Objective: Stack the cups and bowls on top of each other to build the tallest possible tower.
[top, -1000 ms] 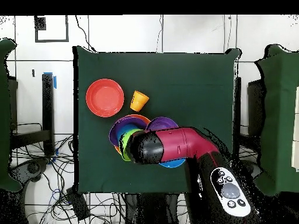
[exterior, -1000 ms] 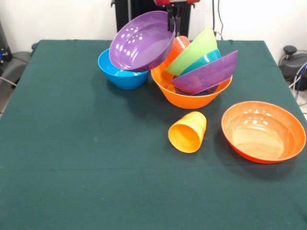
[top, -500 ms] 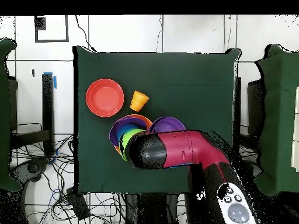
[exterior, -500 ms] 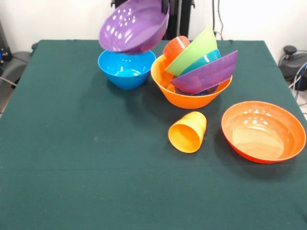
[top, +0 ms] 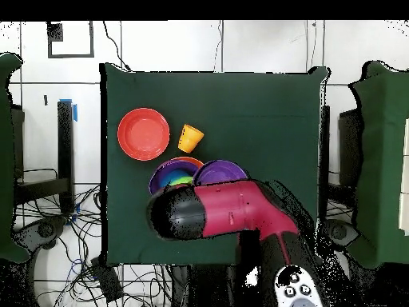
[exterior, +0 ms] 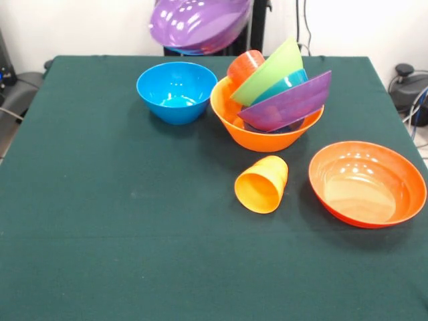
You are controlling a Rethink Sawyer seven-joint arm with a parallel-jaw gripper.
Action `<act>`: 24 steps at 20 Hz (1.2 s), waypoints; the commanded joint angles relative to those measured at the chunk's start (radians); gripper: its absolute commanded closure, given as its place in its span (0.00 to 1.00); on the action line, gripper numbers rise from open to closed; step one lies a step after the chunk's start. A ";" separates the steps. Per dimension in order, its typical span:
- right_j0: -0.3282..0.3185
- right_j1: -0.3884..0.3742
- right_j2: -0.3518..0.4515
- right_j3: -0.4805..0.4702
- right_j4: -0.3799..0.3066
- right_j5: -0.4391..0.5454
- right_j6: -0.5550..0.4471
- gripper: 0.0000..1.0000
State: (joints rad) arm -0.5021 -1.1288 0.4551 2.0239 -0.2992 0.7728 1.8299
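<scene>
7 bowls (exterior: 367, 182), 2 cups (exterior: 262, 184)

Thick, rounded red arm (top: 240, 212) with a bulbous black end and a dark-buttoned white panel.

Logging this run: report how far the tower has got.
Done: the big yellow-orange bowl holds a tilted purple bowl, blue and lime green bowl and a red-orange cup.

In hand: a second purple bowl is lifted high at the top edge; the pincer itself is hidden.

Left: the blue bowl, the yellow-orange cup on its side, and the red-orange bowl.
</scene>
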 commanded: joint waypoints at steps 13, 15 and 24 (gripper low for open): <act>0.220 0.151 -0.116 0.054 -0.022 -0.139 0.202 1.00; 0.219 0.160 -0.123 0.060 -0.017 -0.164 0.196 1.00; 0.273 0.253 -0.168 -0.028 -0.008 -0.170 0.219 1.00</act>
State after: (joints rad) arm -0.2842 -1.0091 0.3490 2.0273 -0.2984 0.6433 1.8523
